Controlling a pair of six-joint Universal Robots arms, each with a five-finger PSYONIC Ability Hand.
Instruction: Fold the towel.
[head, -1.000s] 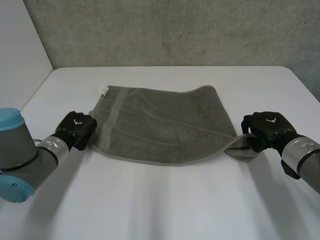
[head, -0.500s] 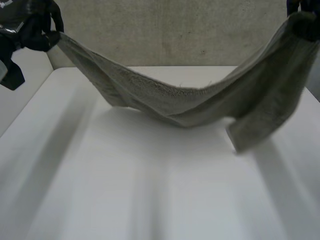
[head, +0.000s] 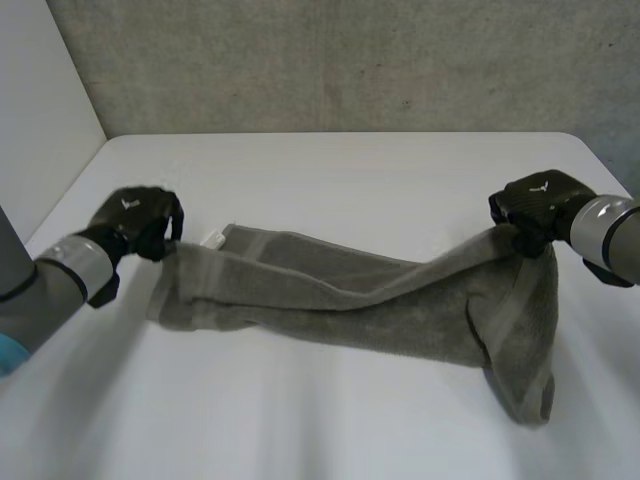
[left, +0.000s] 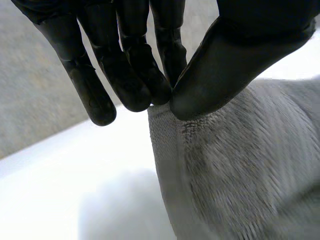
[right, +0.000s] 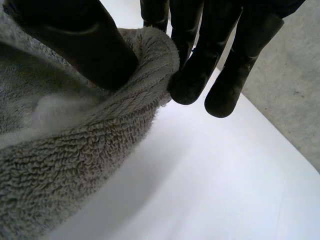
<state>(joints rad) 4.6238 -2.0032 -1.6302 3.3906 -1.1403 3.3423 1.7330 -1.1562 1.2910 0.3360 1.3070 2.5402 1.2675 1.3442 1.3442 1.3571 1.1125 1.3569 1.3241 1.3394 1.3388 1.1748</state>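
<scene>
Sagging grey towel (head: 350, 300) (bunched lengthwise) pinched by both hands.

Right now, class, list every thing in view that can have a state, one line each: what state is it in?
towel, bunched into a long band, held at both ends, middle sagging onto the table.
left hand, shut on the towel, fingers and thumb pinching its edge.
right hand, shut on the towel, pinching its other end, a flap hanging below.
</scene>
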